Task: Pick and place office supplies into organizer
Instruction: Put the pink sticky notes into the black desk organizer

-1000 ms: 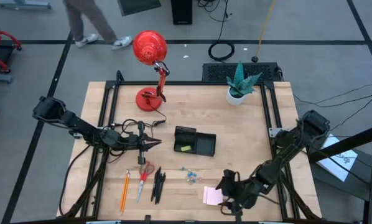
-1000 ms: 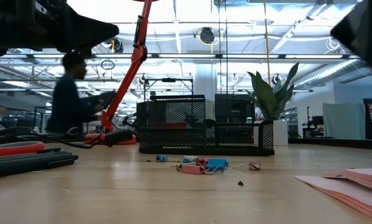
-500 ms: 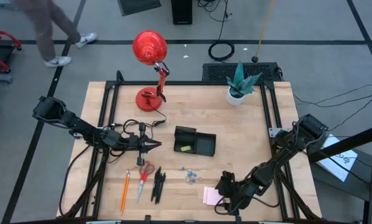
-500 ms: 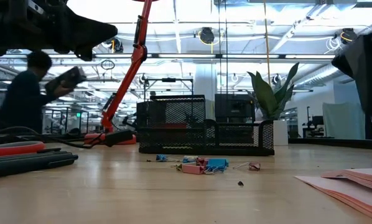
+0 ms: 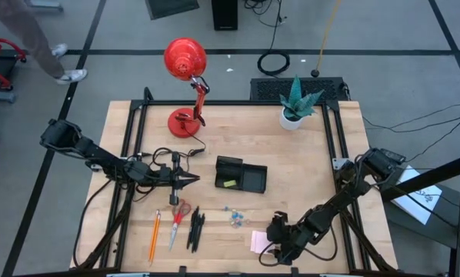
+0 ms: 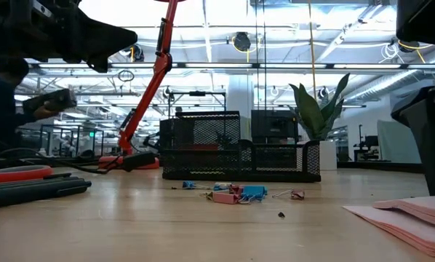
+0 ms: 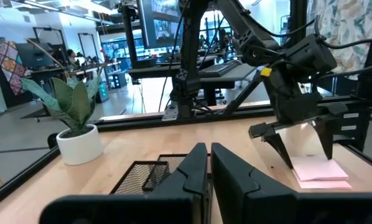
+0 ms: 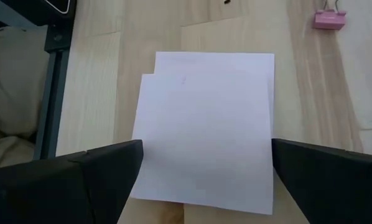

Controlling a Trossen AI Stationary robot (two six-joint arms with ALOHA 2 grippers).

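Right gripper [image 8: 204,168] hangs over the sticky pad [image 8: 206,127] at the table's front edge, right of centre; fingers spread wide, one past each side of the pad, nothing held. No writing legible on the pad's top sheet.

Left gripper [image 5: 193,178] hovers left of the organizer [image 5: 241,174], fingers nearly together, empty.

Organizer sits mid-table; a yellow-green piece [image 5: 228,183] lies in its left compartment.

Front left of table: pencil [image 5: 154,235], scissors [image 5: 176,219], pens [image 5: 195,228] side by side. Clips [image 5: 234,216] scattered between pens and pad; a pink one [image 8: 331,18] shows near the pad.

Lamp [image 5: 185,71] and plant pot [image 5: 293,118] stand along the back edge. No brand or label readable anywhere.
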